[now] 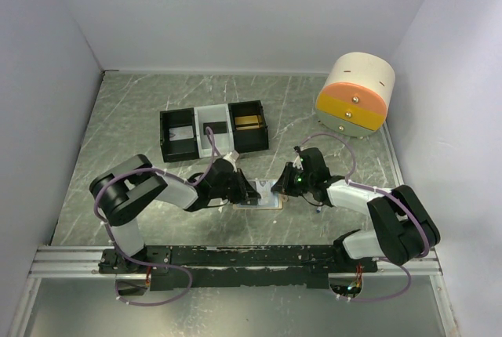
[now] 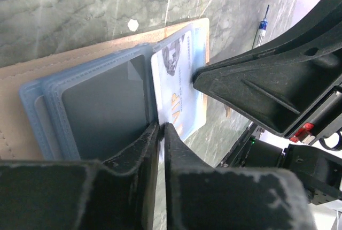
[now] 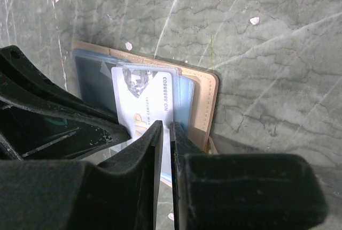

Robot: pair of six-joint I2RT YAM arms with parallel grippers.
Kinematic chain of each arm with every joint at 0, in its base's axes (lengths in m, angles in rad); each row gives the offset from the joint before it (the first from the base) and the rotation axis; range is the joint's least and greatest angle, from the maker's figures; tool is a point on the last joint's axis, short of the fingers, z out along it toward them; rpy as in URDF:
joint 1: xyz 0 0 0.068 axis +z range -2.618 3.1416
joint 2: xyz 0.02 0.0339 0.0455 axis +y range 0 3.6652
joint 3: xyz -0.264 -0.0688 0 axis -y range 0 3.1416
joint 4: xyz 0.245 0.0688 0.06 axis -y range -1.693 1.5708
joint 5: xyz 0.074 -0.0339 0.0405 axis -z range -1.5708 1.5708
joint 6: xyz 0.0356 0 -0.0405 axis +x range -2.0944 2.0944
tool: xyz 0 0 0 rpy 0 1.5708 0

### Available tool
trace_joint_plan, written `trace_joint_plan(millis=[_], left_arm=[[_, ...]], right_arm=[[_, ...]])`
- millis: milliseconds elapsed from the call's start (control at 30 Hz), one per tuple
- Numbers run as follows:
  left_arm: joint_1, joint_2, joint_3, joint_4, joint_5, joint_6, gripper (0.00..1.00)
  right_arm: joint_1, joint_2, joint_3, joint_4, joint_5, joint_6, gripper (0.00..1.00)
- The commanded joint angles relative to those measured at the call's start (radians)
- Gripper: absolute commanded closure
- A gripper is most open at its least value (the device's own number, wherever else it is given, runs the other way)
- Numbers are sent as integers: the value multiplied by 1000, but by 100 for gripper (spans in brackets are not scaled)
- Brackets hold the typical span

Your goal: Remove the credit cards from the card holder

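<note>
1. the card holder (image 1: 265, 197) lies open and flat on the counter (image 1: 141, 110), near the front edge and between the two claws, with its pale blue sleeves facing up.
2. a white card (image 2: 179, 91) sticks partway out of one sleeve, the rest of it tucked inside.
3. the left claw (image 2: 160, 129) has its fingers almost together, with only a thin slit between them, and we see it nipping the card's edge.
4. the right claw (image 3: 165, 128) is pressed nearly together at the opposite edge, where card and sleeve overlap; we cannot tell which it grips.
5. farther back on the counter we see a three-part tray (image 1: 213, 129), and to its right a round cream container (image 1: 354, 94).
</note>
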Motion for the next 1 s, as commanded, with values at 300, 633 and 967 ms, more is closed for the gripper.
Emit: trace_joint_plan(millis=[300,633,967], left_arm=[[-11,-62,-51,-24,-64,21,93],[-11,-70,-69,5,-30,47,83],[-13,-33,-80,136,20,38,78]], right_arm=[[4,49,-45,-148,99,-29,88],[4,55,-44,-140,93,-31,90],[4,59,-41,-140,87,-40,90]])
